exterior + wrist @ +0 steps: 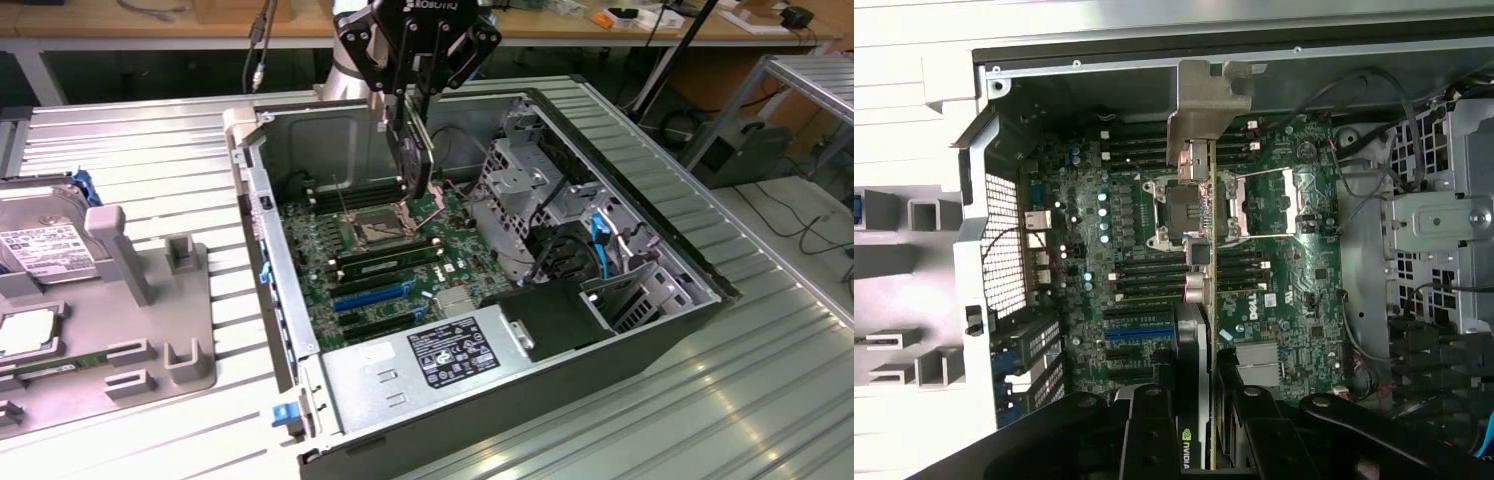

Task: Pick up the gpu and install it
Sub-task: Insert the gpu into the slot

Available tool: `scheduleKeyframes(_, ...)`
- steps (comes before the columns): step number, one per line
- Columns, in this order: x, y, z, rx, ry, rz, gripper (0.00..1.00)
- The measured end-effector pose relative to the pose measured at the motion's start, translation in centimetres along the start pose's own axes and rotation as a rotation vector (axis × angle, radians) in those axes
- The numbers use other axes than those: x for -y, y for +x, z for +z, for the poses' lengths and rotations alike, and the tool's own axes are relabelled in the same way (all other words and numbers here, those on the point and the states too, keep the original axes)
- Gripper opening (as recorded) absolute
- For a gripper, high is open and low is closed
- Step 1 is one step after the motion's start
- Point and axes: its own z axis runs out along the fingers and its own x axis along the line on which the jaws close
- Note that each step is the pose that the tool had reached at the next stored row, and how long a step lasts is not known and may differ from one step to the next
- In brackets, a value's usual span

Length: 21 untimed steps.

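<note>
Closest to the wrist camera are the black fingers [1146, 412] of the gripper [1204, 405], one on each face of the gpu [1198, 345], which they clamp between them. The card shows edge-on. It runs straight away from the jaws, with its NVIDIA-marked end caught in the grip and its silver bracket [1209, 100] at the far end. Beyond it lies the green motherboard [1294, 290]. The open CPU socket [1249, 205] sits directly past the jaws. The blue expansion slot [1137, 333] lies off to one side of the card's line and runs across that line, not along it.

In the exterior view the gripper [407, 105] hangs above the open computer case [320, 150], which lies on its side with the board facing up. The gpu [416, 165] hangs below the jaws, its long axis roughly level. It is held high above the board. The blue expansion slot [374, 293] lies flat on the board, well away from the jaws on the side toward the power supply [427, 365].

By my reading the card is lifted and held but not seated. Its long axis stands roughly square to the slot's, and it hangs over the socket, not over the slot.
</note>
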Motion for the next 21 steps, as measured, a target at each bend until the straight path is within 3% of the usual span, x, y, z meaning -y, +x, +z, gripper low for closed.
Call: scheduleKeyframes(21,0.00,0.00,0.00,-0.0018,-0.0008,-0.040,0.27)
